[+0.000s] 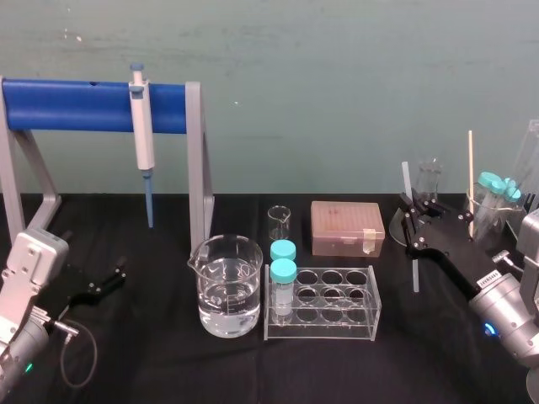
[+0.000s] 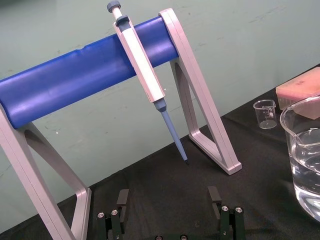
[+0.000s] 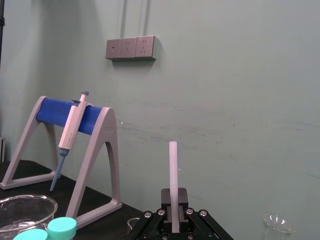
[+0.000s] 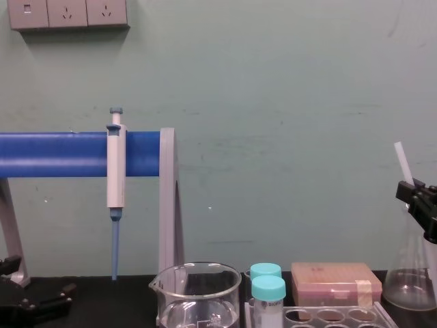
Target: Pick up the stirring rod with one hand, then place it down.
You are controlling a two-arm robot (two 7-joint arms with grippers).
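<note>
My right claw (image 1: 411,221) is pinched on the stirring rod (image 1: 406,181). I grip it about halfway along its length, so one stretch stands up above my fingers and another hangs down below them. In the right wrist view the two black fingers (image 3: 165,200) press against the rod (image 3: 173,170) from either side with no gap showing. The rod rises straight out of the claw (image 3: 174,207). In the chest view the rod (image 4: 403,162) leans a little, its top tipped toward my left. There the claw (image 4: 418,195) is held up in front of the neck of the conical flask (image 4: 406,280). All this is over the right part of the surface (image 1: 152,353), closer to its back edge than its front, just right of the pink box (image 1: 347,227). Whether the rod's lower end is clear of the surface I cannot tell.

My left claw (image 1: 112,279) sits low near the left edge of the surface, holding nothing. Its fingers (image 2: 122,200) are spread wide apart, and it faces the blue-barred stand (image 2: 75,82) where the pipette (image 2: 140,60) hangs. Between my two claws, toward the front edge, stand the large beaker of water (image 1: 226,286) and the clear tube rack (image 1: 337,324).
</note>
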